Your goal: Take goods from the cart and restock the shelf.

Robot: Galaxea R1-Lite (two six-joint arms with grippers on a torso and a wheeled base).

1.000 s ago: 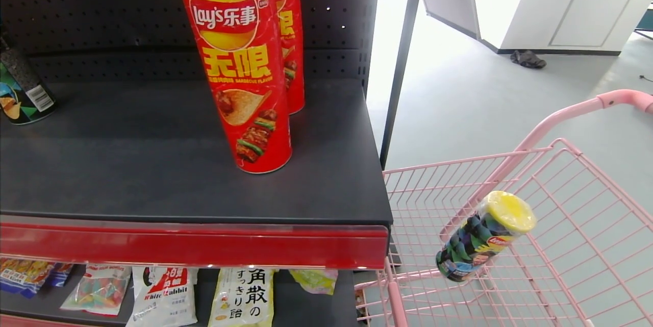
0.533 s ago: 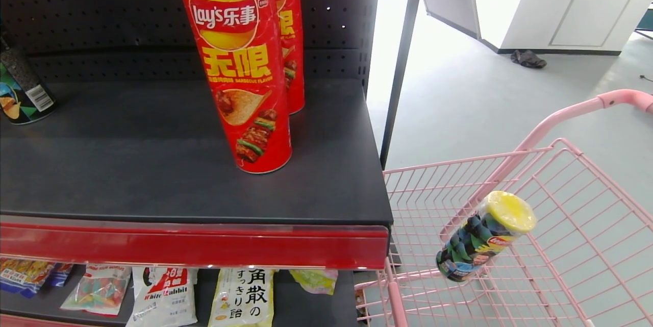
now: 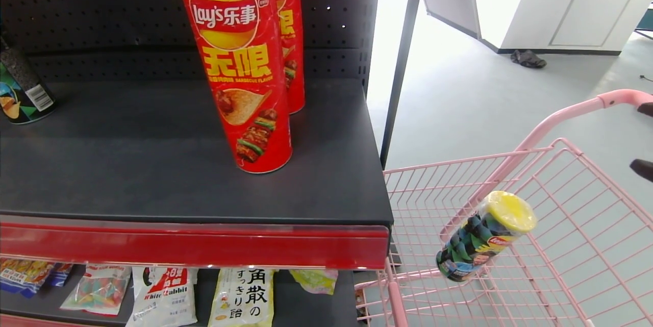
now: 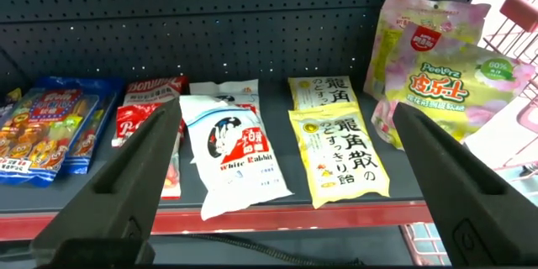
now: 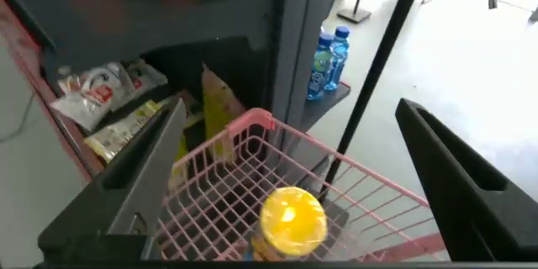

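The chip can leans tilted inside the pink cart, at the side nearest the shelf; its long axis runs slantwise, base low toward the shelf, yellow lid raised and pointing up and to the right; the right gripper hovers well apart from the can, above and to its right, fingers spread wide, with the lid seen between them; the left gripper, likewise spread, faces snack bags on the lower shelf.
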